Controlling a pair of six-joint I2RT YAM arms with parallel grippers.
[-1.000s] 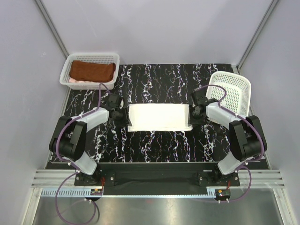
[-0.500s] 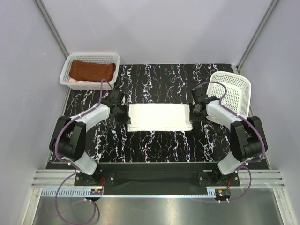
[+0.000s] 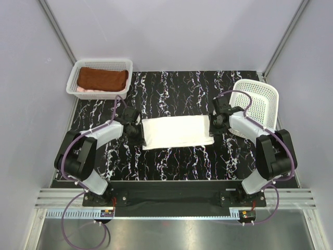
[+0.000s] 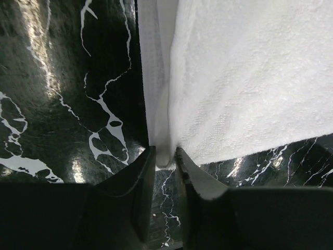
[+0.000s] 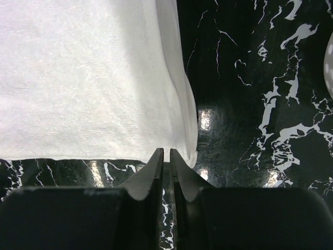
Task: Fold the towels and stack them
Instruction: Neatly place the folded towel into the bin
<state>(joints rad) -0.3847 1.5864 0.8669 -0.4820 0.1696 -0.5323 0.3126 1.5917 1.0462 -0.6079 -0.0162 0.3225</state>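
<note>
Overhead: white towel [image 3: 177, 131] lies at mid-bench [image 3: 171, 88], with the left gripper [image 3: 136, 130] at its left edge and the right gripper [image 3: 213, 124] at its right edge.
Left wrist: jaws nearly closed, pinching a fold of the towel's edge.
Right wrist: jaws almost together at the towel's corner; whether they hold it cannot be told.

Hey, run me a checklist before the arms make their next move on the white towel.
1. Left gripper has the white towel edge between its fingers: ok.
2. Right gripper holds the opposite end: cannot tell; jaws nearly closed at the edge.
3. Towel spread between the grippers on the table: ok.
4. Rust-brown towel folded in left basket: ok.
5. Right basket sits level: ok.
</note>
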